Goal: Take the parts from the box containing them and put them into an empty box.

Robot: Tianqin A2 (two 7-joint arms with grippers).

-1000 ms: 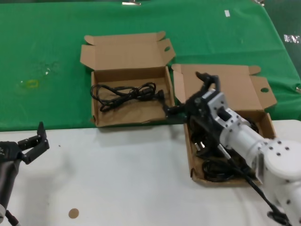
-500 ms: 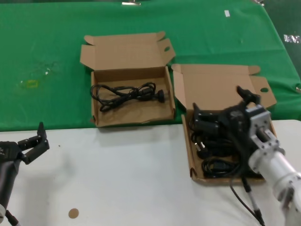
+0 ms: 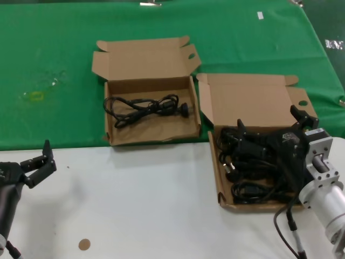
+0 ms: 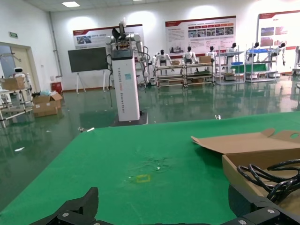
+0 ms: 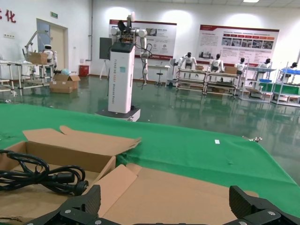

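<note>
The longer cardboard box (image 3: 214,171) at the right holds several black power cords (image 3: 249,168). The squarer box (image 3: 152,140) at the centre back holds one coiled cord (image 3: 144,107). My right gripper (image 3: 268,121) hovers over the longer box's far end, open and empty. In the right wrist view my right gripper (image 5: 168,206) faces that box's lid flap (image 5: 178,192), with the squarer box's cord (image 5: 44,177) off to one side. My left gripper (image 3: 39,163) is parked open at the table's front left. The left wrist view shows it (image 4: 164,208) empty, with the squarer box (image 4: 243,161) beyond.
The boxes lie where the green cloth (image 3: 54,65) meets the white table (image 3: 140,199). A small brown disc (image 3: 84,244) lies on the white table at the front left. A white scrap (image 3: 260,15) lies at the far back right of the cloth.
My right gripper has swung right, from the squarer box's right edge to over the longer box. It stays open and empty. The left arm has not moved.
</note>
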